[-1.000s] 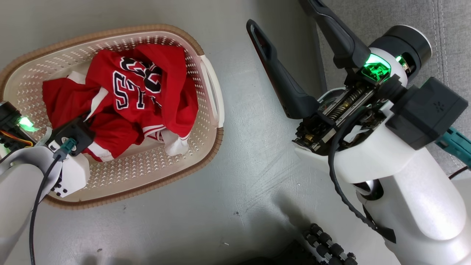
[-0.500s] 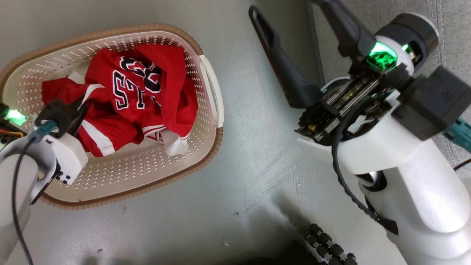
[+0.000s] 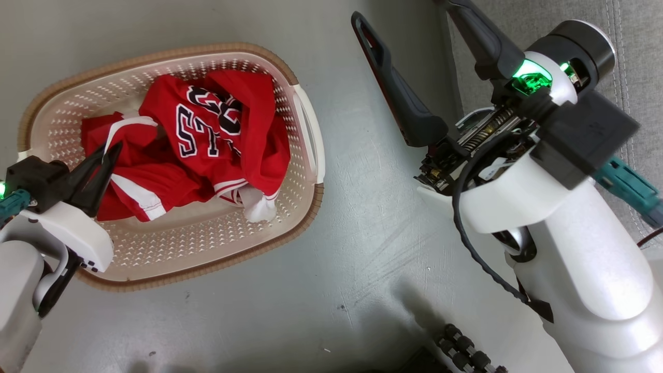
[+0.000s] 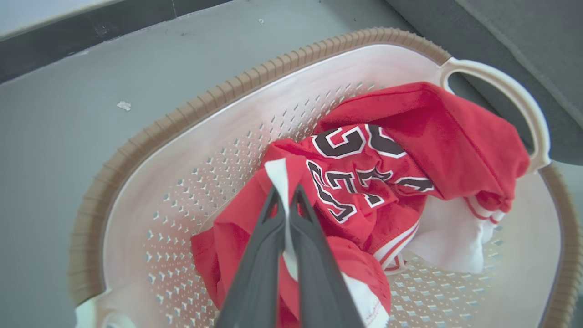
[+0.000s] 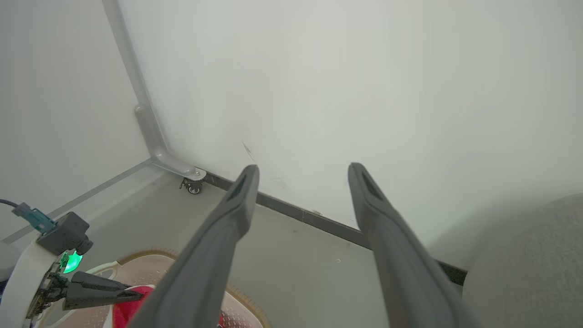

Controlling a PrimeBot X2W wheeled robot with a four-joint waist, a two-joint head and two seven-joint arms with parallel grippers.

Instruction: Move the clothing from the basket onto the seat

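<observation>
1. Plainly, the left tool (image 4: 286, 197) is pressed together on a fold of the clothing. A white trim band (image 4: 278, 175) runs up between its two dark fingers (image 4: 259, 255), and red cloth bunches on either side. The pinch sits at the edge of the pile nearest that arm, probably because a loose hem is easier to catch than the flat middle of a garment.
2. The pinched cloth looks to be the plain garment (image 3: 132, 181). The jersey (image 3: 207, 129), with its outlined numerals, lies partly over it, so a lift from here may drag the jersey along or tip it off.
3. Both garments lie inside the basket (image 3: 207, 269), heaped toward the side with the white handle (image 3: 311, 134). The perforated bottom is bare on the side nearer the robot. The basket stands on the floor (image 3: 321, 300).
4. The right tool (image 5: 304, 169) is spread wide and holds nothing. It is raised over the floor between basket and seat and points toward the wall (image 5: 364, 68). I judge it to be parked out of the way, or waiting its turn for the second garment.
5. The seat (image 3: 639, 36) lies on the robot's right, beyond the right arm, and neither garment has reached it. The grasp seems made and the carry is yet to come. The next move calls for a lift high enough for the hanging cloth to clear the brown rim (image 3: 155, 52). After that comes a swing to the right that avoids the other arm.
</observation>
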